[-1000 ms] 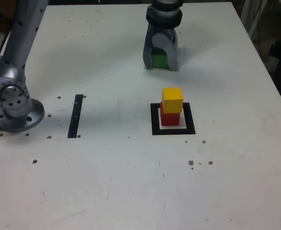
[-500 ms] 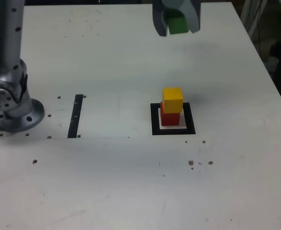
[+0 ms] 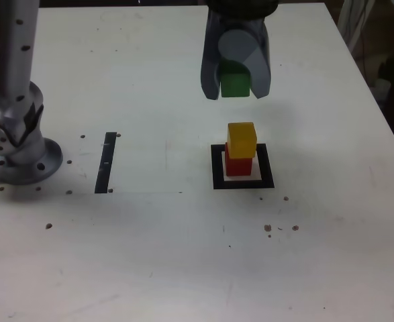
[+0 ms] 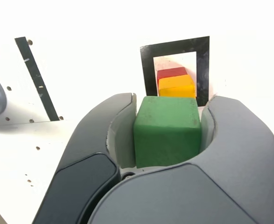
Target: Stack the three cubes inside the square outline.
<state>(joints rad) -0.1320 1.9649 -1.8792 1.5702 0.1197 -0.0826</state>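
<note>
Presently: square outline [image 3: 243, 184] on bench [image 3: 183, 255] contains red cube [image 3: 239, 166], yellow cube [image 3: 241, 139] atop. Pincer [image 3: 235, 90] clamps green cube [image 3: 235, 83] above the outline. No legible writing.

A silver-grey arm [image 3: 15, 74] with dark screw holes on a round base, ending in a grey curved-fingered hand [image 3: 235, 90].
</note>
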